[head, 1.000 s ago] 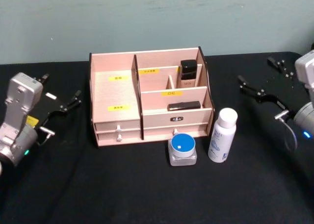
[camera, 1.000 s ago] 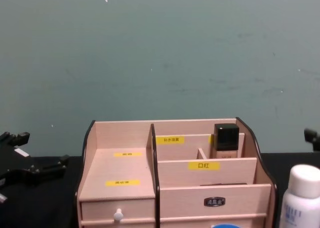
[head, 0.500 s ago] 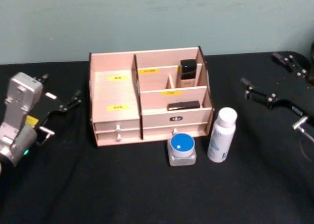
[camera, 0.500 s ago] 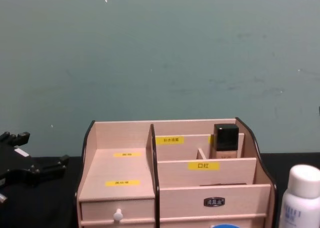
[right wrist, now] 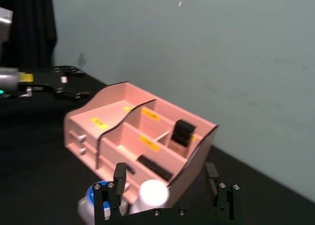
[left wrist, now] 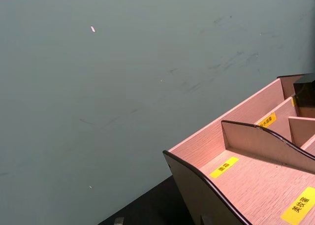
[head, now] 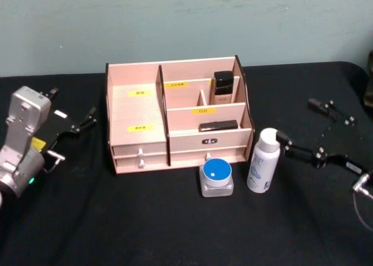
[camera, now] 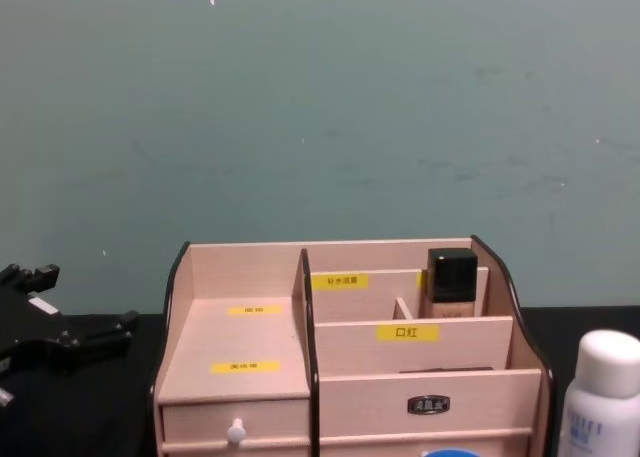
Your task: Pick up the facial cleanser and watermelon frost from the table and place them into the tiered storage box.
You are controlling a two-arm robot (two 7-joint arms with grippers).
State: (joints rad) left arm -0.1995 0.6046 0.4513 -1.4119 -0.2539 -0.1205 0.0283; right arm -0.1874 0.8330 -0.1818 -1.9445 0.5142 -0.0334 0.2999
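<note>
Two items stand on the black bench [head: 175, 231] just before the tiered storage box [head: 134, 112]: the facial cleanser [head: 263, 161] upright at the right, the watermelon frost [head: 217, 177] near it on the left, not touching. The right pincer [head: 294, 119] hangs just right of the cleanser, spread wide, with the cap [right wrist: 153, 191] lined up between its tips. Smooth, rigid and probably light, the tall bottle could tip or slip, so a mid-body hold below the cap looks safest. The left pincer [head: 74, 102], also apart, rests left of the box.
</note>
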